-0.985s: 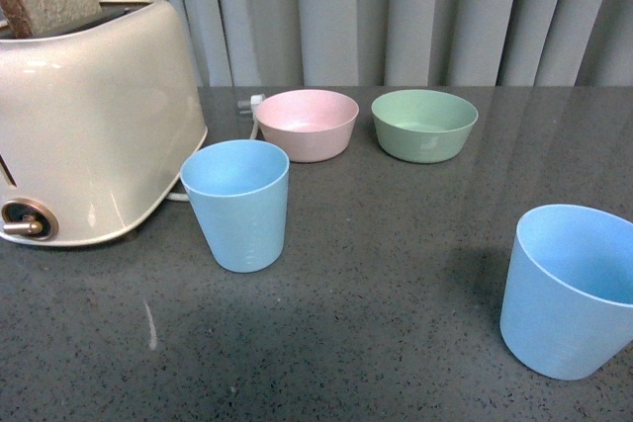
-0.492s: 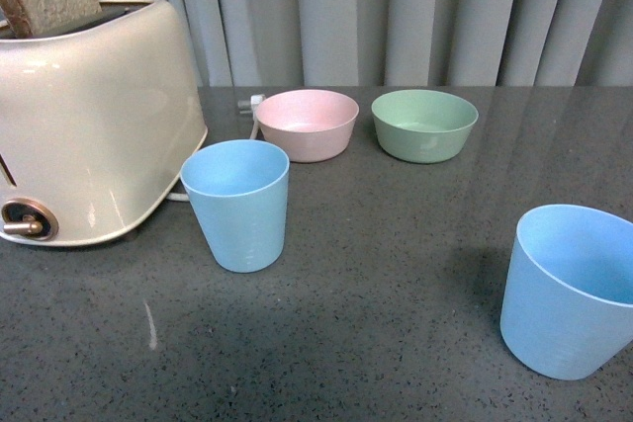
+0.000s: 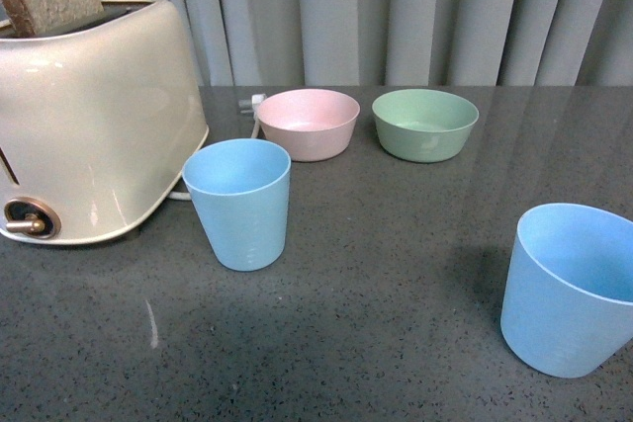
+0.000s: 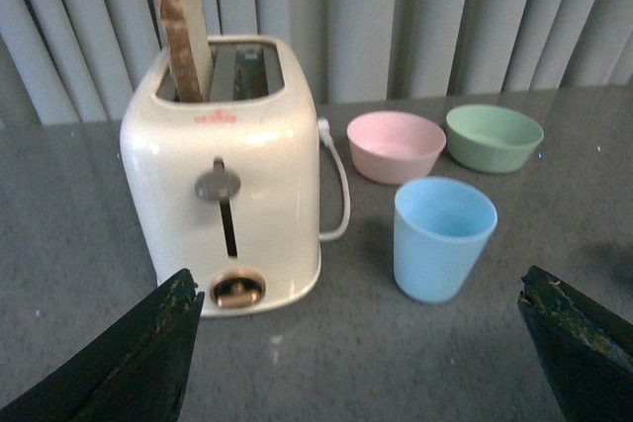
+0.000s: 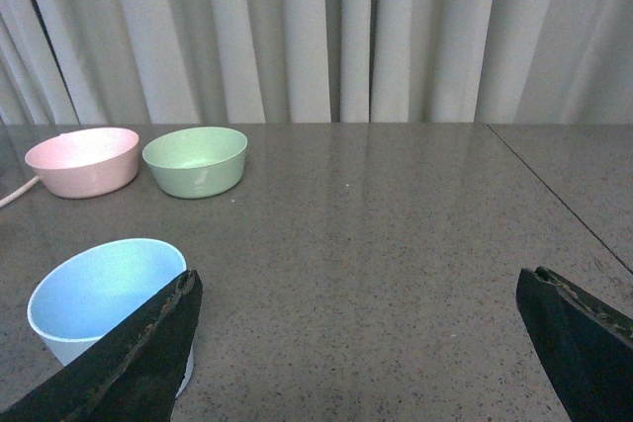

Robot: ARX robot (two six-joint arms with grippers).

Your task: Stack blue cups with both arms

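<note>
Tipping is the worry. Left fingers [image 4: 148, 353] and right fingers [image 5: 129, 353] gape wide (holding nothing). A crooked grab might knock over the right cup [image 5: 104, 289], which seems very close.

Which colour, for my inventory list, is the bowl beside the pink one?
The bowl is pale green; the front view shows it best.

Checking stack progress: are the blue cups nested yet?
No, one blue cup stands by the toaster, the other blue cup stands apart, further right.
</note>
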